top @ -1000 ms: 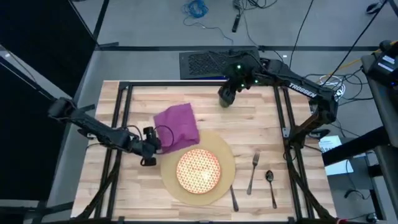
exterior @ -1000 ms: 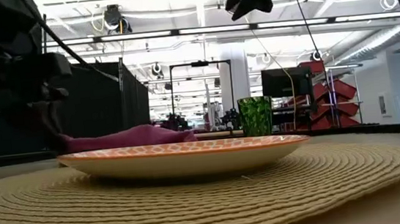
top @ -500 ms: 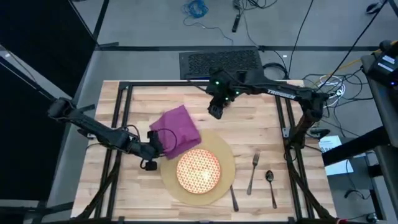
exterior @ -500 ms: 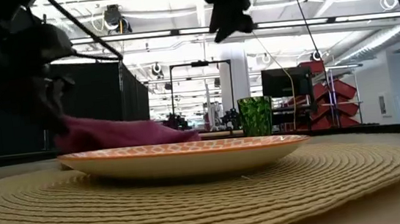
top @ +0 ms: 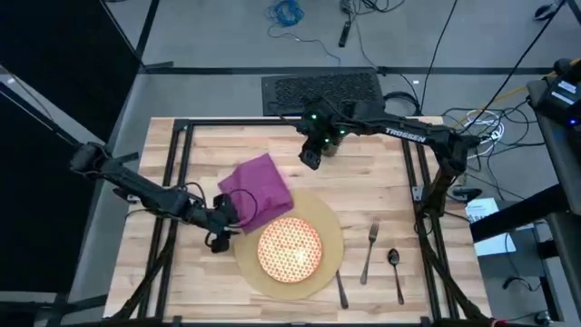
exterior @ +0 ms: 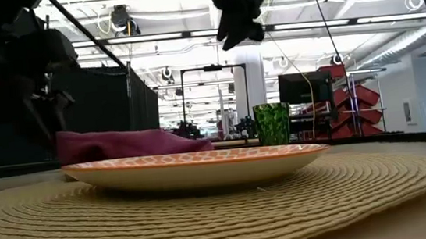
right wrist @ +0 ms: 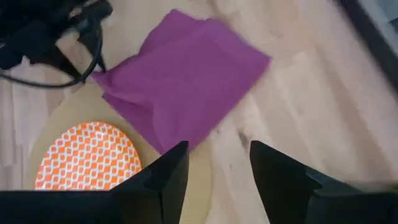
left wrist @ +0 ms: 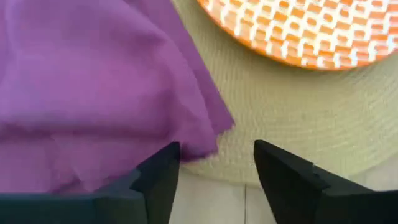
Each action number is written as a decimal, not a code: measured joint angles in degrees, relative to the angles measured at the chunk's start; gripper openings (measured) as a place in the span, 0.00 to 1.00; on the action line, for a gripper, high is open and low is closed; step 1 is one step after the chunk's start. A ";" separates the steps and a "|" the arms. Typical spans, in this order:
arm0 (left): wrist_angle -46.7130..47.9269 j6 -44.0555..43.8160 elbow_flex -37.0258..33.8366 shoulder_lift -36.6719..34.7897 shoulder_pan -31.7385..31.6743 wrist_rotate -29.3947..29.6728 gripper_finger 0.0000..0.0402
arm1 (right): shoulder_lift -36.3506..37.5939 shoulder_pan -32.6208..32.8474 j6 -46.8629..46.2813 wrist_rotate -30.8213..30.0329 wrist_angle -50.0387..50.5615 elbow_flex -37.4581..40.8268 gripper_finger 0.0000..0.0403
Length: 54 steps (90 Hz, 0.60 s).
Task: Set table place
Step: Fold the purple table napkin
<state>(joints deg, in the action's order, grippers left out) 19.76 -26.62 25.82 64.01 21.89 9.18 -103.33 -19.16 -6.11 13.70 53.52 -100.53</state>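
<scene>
The desk (top: pixel 186 154) carries a half-laid setting, and its layout explains where both arms are. The mat (top: pixel 329 264) lies beyond the left pincer (top: pixel 224 221), with the plate (top: pixel 290 248) centred on it – that part looks done. To the far side of the mat from that pincer, the fork (top: pixel 368 252), spoon (top: pixel 396 272) and knife (top: pixel 341 291) lie in a row on bare wood, well apart from either pincer.

The purple napkin (top: pixel 259 189) is the odd piece: one corner overlaps the mat's edge, so it likely needs shifting clear. The left pincer sits low at that corner; its wrist view shows the fingers (left wrist: pixel 158 177) parted and empty, one at the cloth's hem, the other over the mat – a stance for pinching, not yet closed.

The right pincer (top: pixel 310 157) hangs above the desk just past the napkin's far edge, released too, holding nothing. The green glass (exterior: pixel 273 123) stands behind it, but the napkin is probably next.
</scene>
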 joint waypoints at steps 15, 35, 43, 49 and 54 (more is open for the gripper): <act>7.40 -1.45 2.54 -2.65 0.02 0.05 0.50 | -3.54 -0.32 1.25 1.76 -0.08 0.02 0.39; 9.04 1.71 5.40 -13.70 0.04 7.19 0.50 | -8.78 0.39 0.85 5.47 -4.89 0.00 0.38; 11.39 3.52 5.40 -17.11 -0.14 15.59 0.50 | -11.71 2.20 0.87 6.04 -7.12 0.03 0.33; 12.79 4.54 5.40 -18.77 -0.52 19.94 0.50 | -13.32 3.56 1.01 6.10 -8.64 0.04 0.24; 13.18 5.34 5.40 -19.97 -1.04 22.59 0.50 | -14.45 4.50 0.99 6.08 -10.40 0.04 0.14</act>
<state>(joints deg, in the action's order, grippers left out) 32.94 -21.28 31.22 44.04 20.85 31.77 -117.77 -14.65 -5.13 19.78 43.12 -100.49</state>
